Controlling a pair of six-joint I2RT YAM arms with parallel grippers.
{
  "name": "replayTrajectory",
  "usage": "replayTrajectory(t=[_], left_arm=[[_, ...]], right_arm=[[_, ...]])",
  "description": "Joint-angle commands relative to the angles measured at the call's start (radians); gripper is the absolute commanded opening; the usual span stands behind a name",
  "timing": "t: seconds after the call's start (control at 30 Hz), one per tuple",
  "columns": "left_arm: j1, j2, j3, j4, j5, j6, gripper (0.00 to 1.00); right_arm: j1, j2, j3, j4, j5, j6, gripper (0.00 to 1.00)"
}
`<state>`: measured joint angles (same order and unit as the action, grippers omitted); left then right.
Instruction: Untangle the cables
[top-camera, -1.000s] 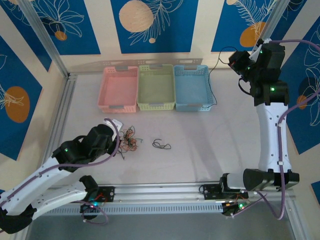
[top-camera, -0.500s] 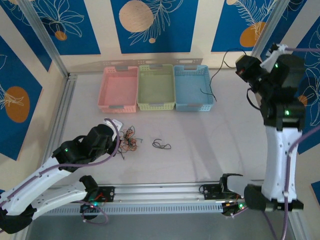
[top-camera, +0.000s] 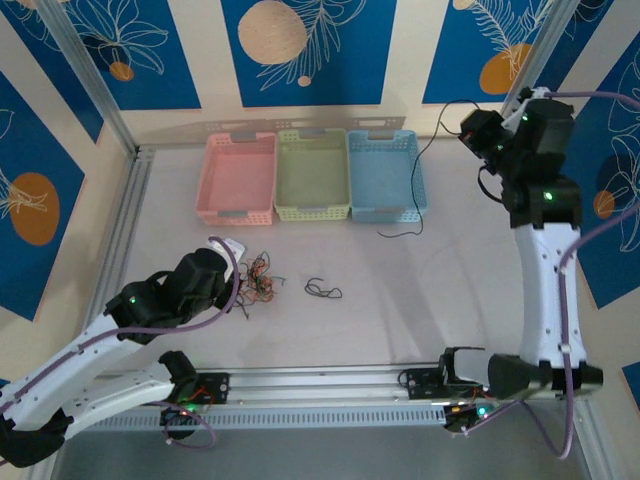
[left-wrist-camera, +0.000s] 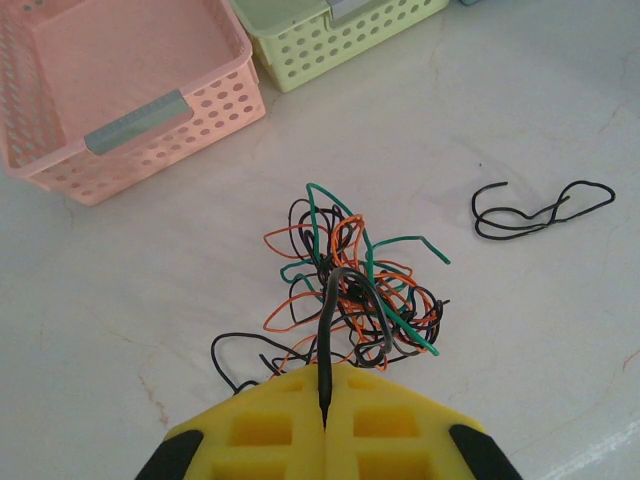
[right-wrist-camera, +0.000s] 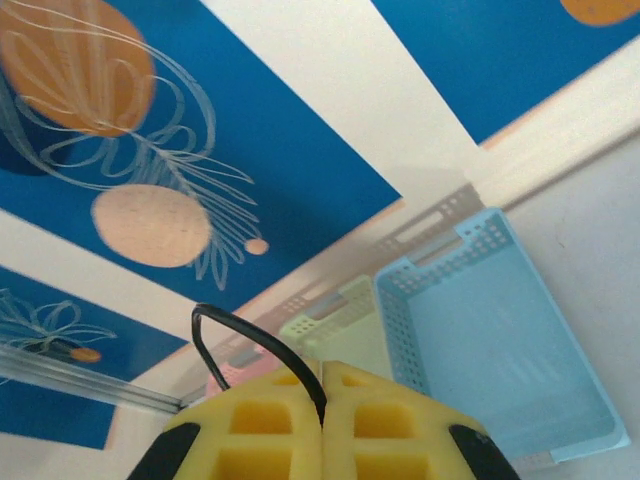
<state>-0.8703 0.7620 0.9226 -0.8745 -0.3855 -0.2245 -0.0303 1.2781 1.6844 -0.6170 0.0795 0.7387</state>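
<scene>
A tangle of thin black, orange and green cables (top-camera: 262, 279) lies on the white table, left of centre. My left gripper (top-camera: 240, 290) is raised above its left edge. In the left wrist view that gripper (left-wrist-camera: 325, 395) is shut on a dark cable (left-wrist-camera: 330, 310) that arches up out of the tangle (left-wrist-camera: 350, 275). A separate black cable (top-camera: 322, 290) lies loose to the right (left-wrist-camera: 540, 210). My right gripper (top-camera: 470, 125) is raised at the back right. It is shut on a long black cable (top-camera: 436, 135) whose free end trails down past the blue basket to the table. The right wrist view has that gripper (right-wrist-camera: 322, 400) pinching the cable (right-wrist-camera: 250, 340).
Three baskets stand in a row at the back: pink (top-camera: 235, 213), green (top-camera: 312, 211) and blue (top-camera: 385, 212). A metal rail (top-camera: 320, 380) runs along the near edge, and a frame post (top-camera: 95, 90) rises at the back left.
The right arm swung out to the right and came back left, still holding the black cable. The cable's free end now lies in front of the blue basket. The left arm has not moved.
</scene>
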Motion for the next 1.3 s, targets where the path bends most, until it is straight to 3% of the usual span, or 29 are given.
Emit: replayTrajectory(t=[0.0, 0.27, 0.47, 0.73, 0.93, 1.27], left_arm=[[0.008, -0.002, -0.004, 0.014, -0.007, 0.024, 0.00], [0.008, -0.003, -0.005, 0.014, -0.009, 0.023, 0.00], [0.008, 0.000, -0.005, 0.014, -0.008, 0.024, 0.00], [0.008, 0.001, -0.005, 0.014, -0.007, 0.024, 0.00], [0.008, 0.002, -0.007, 0.014, -0.004, 0.025, 0.00], [0.009, 0.011, -0.007, 0.014, 0.000, 0.025, 0.00]], right_arm=[[0.013, 0.038, 0.022, 0.110, 0.049, 0.016, 0.00], [0.014, 0.216, 0.206, 0.097, -0.003, 0.039, 0.00], [0.020, 0.290, 0.282, 0.099, 0.025, 0.039, 0.00], [0.017, 0.397, 0.442, 0.085, -0.030, 0.053, 0.00], [0.017, 0.433, 0.416, 0.064, 0.010, 0.044, 0.00], [0.058, 0.466, 0.145, 0.206, 0.049, 0.021, 0.00]])
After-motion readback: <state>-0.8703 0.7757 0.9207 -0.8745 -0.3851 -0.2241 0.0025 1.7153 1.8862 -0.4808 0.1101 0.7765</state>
